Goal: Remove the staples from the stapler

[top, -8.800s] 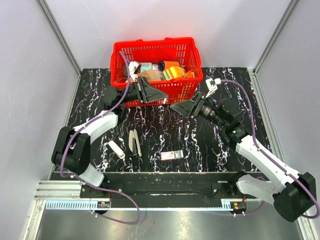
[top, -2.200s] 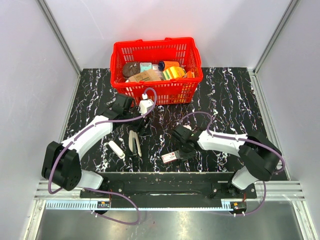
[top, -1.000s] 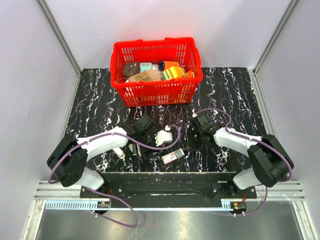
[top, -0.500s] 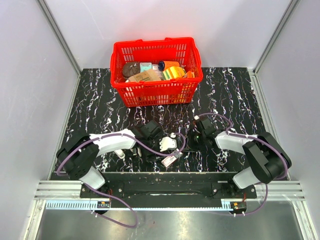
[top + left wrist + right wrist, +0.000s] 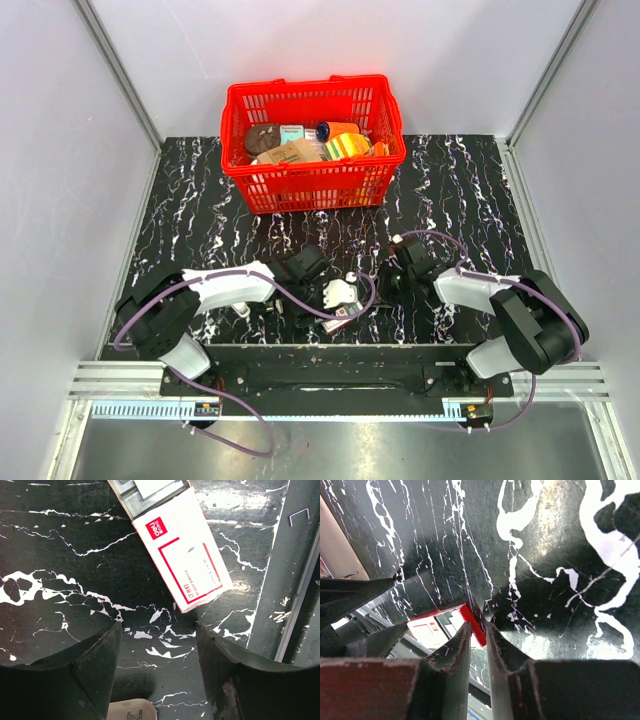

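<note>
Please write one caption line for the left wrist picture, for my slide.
Open left gripper poised by a red-and-white staple box lying on the black marbled table.

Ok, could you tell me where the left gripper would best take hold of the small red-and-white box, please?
Probably across its long sides, near the closed end, from above. The box lies flat and diagonal to the open left gripper, so the wrist would need turning; staples poke out of its far end, so squeezing there seems unwise.

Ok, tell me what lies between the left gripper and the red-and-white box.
Just bare marble tabletop between left gripper and box, shown in the left wrist view.
</note>
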